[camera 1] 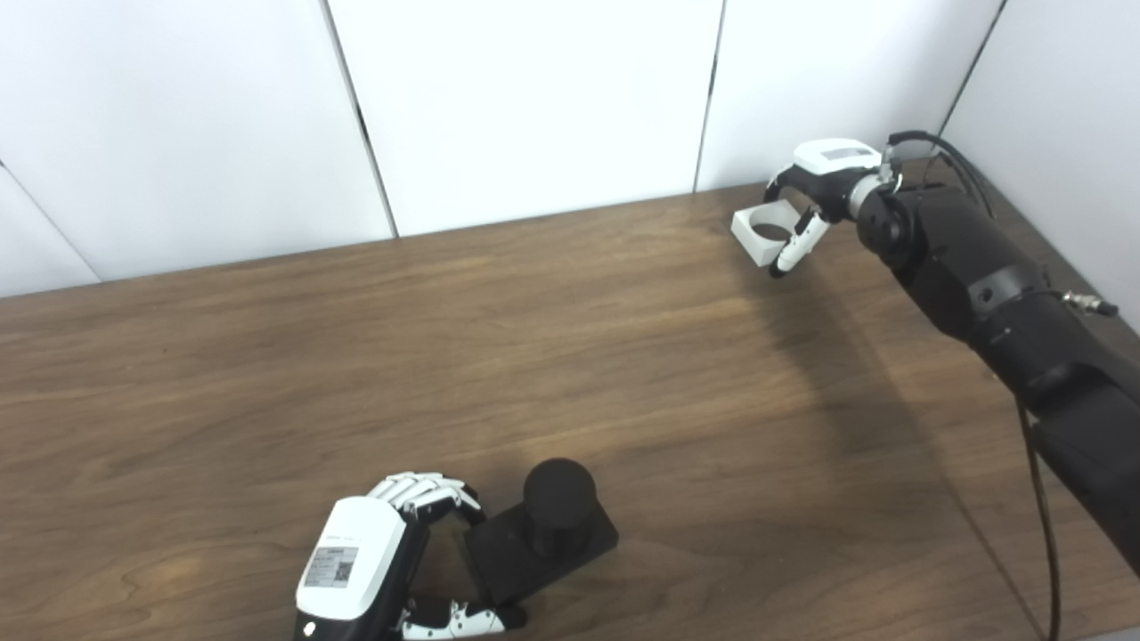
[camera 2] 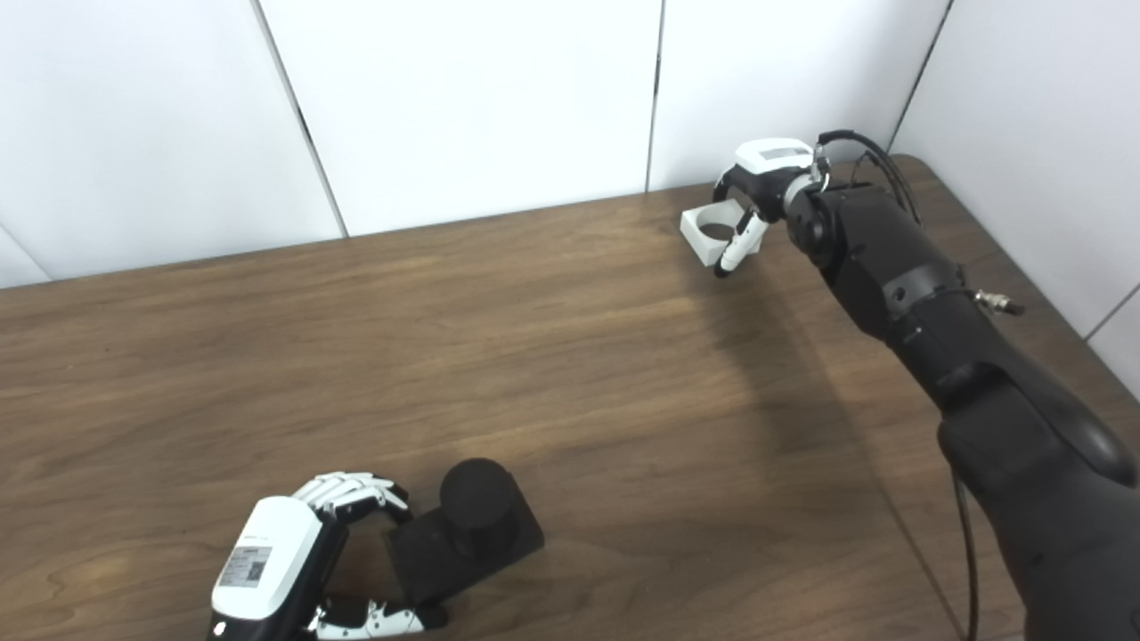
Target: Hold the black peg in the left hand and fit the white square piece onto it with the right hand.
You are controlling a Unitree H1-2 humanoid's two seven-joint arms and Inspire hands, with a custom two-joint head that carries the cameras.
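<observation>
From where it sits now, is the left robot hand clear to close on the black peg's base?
Probably yes: the left robot hand already brackets the black peg base's near edge, with nothing between.

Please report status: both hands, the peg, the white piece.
Left hand open around black peg base. Right hand shut on white square piece, far corner. Table between, nothing blocking.

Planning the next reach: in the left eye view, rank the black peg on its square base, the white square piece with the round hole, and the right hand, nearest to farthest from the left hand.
1. Black peg on its square base: right beside the left hand, near edge.
2. White square piece with the round hole: far right, by the wall.
3. Right hand: at the white piece, just beyond it; nearly a tie.
</observation>
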